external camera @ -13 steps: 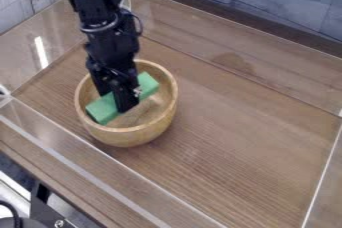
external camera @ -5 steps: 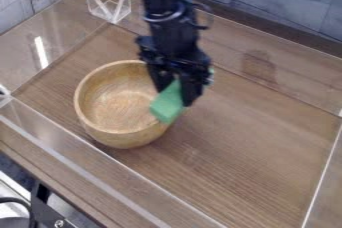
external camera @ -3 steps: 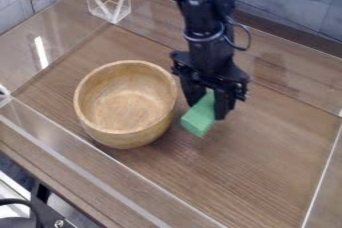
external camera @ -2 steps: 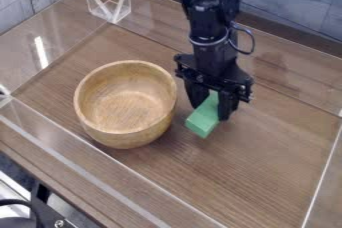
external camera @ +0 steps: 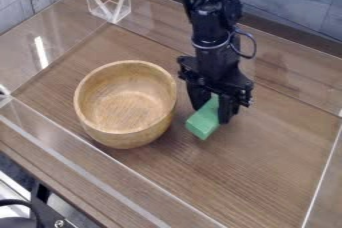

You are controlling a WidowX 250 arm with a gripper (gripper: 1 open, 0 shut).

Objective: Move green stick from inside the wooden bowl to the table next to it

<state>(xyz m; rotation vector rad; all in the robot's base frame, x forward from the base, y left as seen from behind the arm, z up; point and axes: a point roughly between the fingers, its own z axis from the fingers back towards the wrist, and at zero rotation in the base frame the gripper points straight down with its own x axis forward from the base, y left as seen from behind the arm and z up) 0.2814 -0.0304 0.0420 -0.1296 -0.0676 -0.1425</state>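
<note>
Green stick is gripped by closed jaws at three o'clock from wooden bowl.

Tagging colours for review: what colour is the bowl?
The bowl is light tan, plainest in the camera view.
</note>
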